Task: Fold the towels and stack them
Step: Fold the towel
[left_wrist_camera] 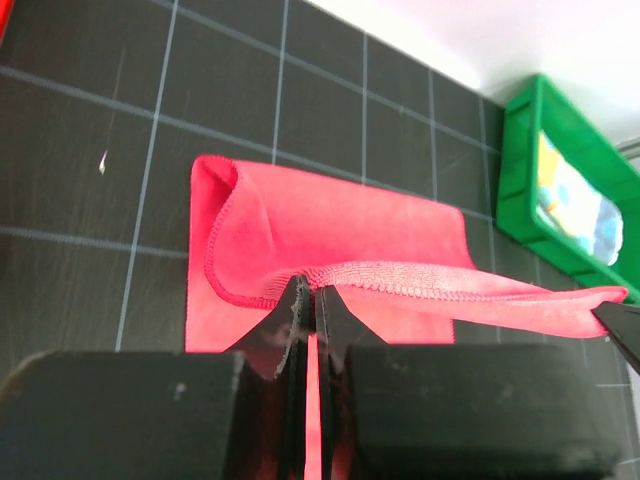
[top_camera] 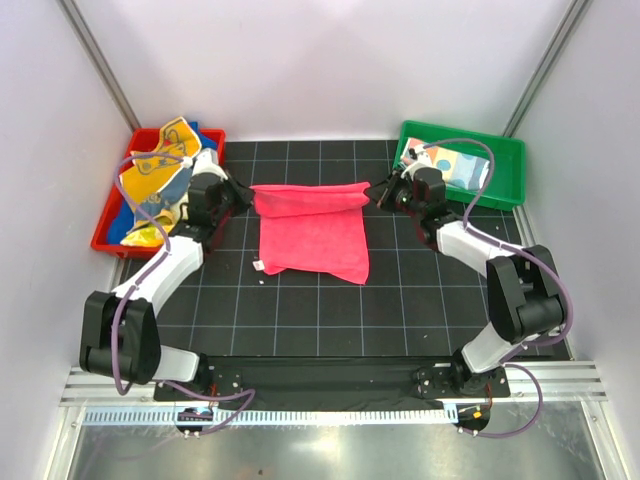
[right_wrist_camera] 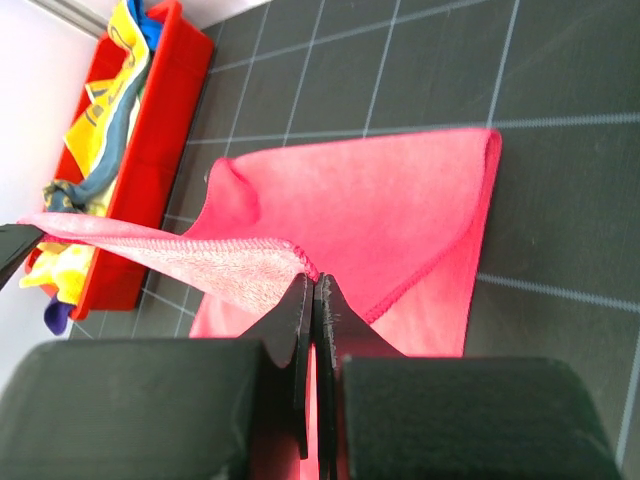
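Note:
A plain pink-red towel [top_camera: 312,232] lies on the black gridded mat, its far edge lifted and stretched between my two grippers. My left gripper [top_camera: 243,193] is shut on the towel's far left corner; in the left wrist view its tips [left_wrist_camera: 311,292] pinch the hem of the towel [left_wrist_camera: 330,225]. My right gripper [top_camera: 376,190] is shut on the far right corner; in the right wrist view its tips [right_wrist_camera: 314,280] pinch the hem of the towel [right_wrist_camera: 370,210]. Orange-yellow, blue and yellow towels [top_camera: 158,180] are piled in the red tray [top_camera: 105,232]. A pastel patchwork towel [top_camera: 452,163] lies in the green tray [top_camera: 510,180].
The red tray stands at the far left of the mat, also in the right wrist view [right_wrist_camera: 150,150]. The green tray stands at the far right, also in the left wrist view [left_wrist_camera: 520,170]. White walls close in the back and sides. A metal rail [top_camera: 330,410] runs along the near edge.

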Robot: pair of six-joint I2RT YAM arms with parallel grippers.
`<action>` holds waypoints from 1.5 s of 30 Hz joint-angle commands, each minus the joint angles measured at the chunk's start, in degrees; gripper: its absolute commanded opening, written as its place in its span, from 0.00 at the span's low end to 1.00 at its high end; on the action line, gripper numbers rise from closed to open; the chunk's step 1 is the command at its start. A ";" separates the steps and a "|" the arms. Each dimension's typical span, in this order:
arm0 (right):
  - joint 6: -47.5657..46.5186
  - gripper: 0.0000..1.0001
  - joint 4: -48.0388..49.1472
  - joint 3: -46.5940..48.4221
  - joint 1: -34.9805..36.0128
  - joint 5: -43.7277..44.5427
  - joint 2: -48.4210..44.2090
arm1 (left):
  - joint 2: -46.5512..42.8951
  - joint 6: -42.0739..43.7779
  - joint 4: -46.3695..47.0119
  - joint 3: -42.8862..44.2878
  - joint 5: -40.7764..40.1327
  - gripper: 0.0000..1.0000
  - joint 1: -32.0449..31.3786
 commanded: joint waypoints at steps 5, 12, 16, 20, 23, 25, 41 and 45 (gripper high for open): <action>-0.71 0.01 3.53 -4.01 0.36 2.59 -4.51 | -3.22 0.78 -0.54 -2.79 -5.46 0.00 -1.54; -0.53 0.01 3.53 -6.03 1.41 2.77 -6.70 | -4.53 0.08 -3.08 -3.22 -6.07 0.00 -2.16; -0.27 0.01 3.36 -7.96 1.68 3.03 -8.72 | -6.64 -0.10 -4.23 -4.37 -5.90 0.00 -2.25; -0.01 0.01 3.00 -9.98 2.47 3.47 -10.92 | -7.70 -0.27 -5.55 -5.34 -5.63 0.00 -2.86; -0.09 0.01 3.27 -12.09 3.43 4.44 -12.33 | -8.22 -0.80 -6.16 -6.48 -5.46 0.00 -3.21; 0.08 0.01 3.18 -13.58 3.96 4.70 -12.86 | -8.40 -1.33 -6.60 -7.70 -5.02 0.00 -3.83; 6.41 0.05 8.63 -26.06 8.62 7.51 -12.33 | -5.77 -5.98 -4.76 -18.25 -3.79 0.09 -7.34; 8.34 0.11 11.44 -28.97 9.06 7.43 -11.28 | -6.03 -6.42 -3.79 -20.71 -3.44 0.22 -7.52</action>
